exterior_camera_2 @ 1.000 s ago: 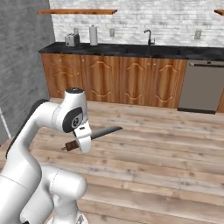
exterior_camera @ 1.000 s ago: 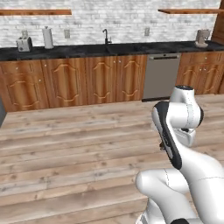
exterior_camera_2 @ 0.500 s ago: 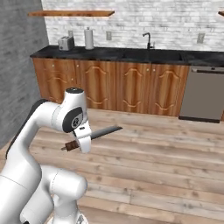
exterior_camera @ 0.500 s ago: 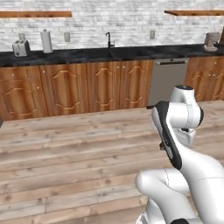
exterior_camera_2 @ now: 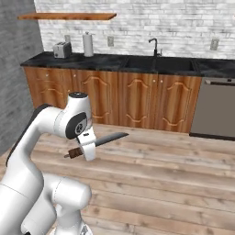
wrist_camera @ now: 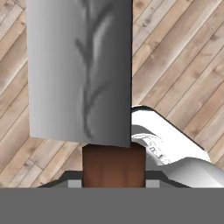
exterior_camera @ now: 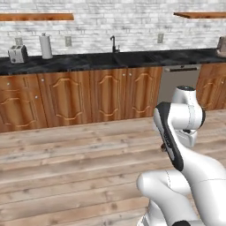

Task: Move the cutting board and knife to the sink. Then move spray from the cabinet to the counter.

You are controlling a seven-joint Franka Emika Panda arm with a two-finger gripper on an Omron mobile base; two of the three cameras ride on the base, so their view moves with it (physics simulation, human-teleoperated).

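My gripper [exterior_camera_2: 87, 149] is shut on the knife [exterior_camera_2: 106, 139], holding it level above the wooden floor, with the reddish-brown handle [exterior_camera_2: 73, 153] sticking out behind. The hand view has the silvery blade [wrist_camera: 81, 70] reaching up from the handle [wrist_camera: 113, 166] at the bottom. The sink [exterior_camera_2: 158, 64] with its dark faucet [exterior_camera_2: 155, 46] is set in the black counter [exterior_camera_2: 46, 59] ahead. It also sits mid-counter [exterior_camera: 132, 57] from the other side. The cabinet shelf [exterior_camera_2: 69, 16] hangs on the brick wall. The cutting board and the spray are out of view.
A toaster [exterior_camera: 16, 54] and a paper towel roll [exterior_camera: 45, 46] stand on the counter's left part. A grey dishwasher [exterior_camera_2: 215, 108] sits right of the brown cupboards [exterior_camera: 88, 95]. Wooden floor [exterior_camera: 66, 163] lies between me and the cupboards.
The whole scene has shifted: the base has driven closer to the counter and sink. The knife stays in the gripper in the same pose.
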